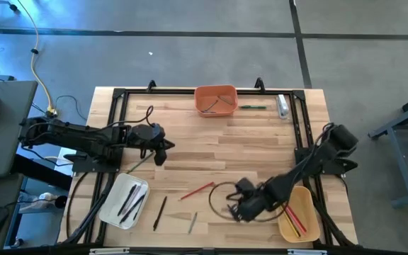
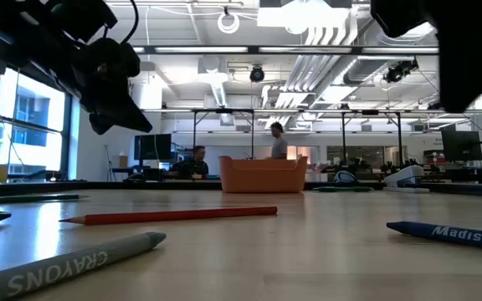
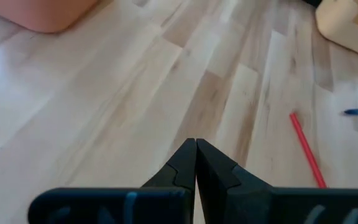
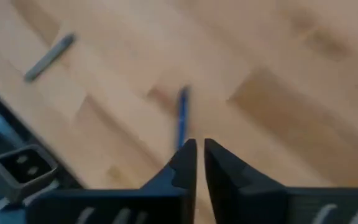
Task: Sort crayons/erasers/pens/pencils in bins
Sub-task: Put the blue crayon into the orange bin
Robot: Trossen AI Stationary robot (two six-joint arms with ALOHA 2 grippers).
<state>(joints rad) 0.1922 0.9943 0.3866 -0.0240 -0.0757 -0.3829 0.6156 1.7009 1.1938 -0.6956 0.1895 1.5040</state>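
Just above blue crayon [image 4: 181, 118], right tool [image 4: 196, 144] slightly parted.

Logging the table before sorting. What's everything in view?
Orange plastic bin: one, far centre, sticks inside.
White plastic bin: one, near left, dark pens inside.
Tan-yellow plastic bin: one, near right, red sticks inside.
Red pencil: one, mid-table.
Black pen: one, beside white bin.
Grey crayon: one, near edge.
Blue crayon: one, under right hand.
Green pen: one, beside orange bin.
Clear-and-white tube: one, far right.
People: two, room behind.
Left hand: shut, empty, left side.
Right hand: barely open.
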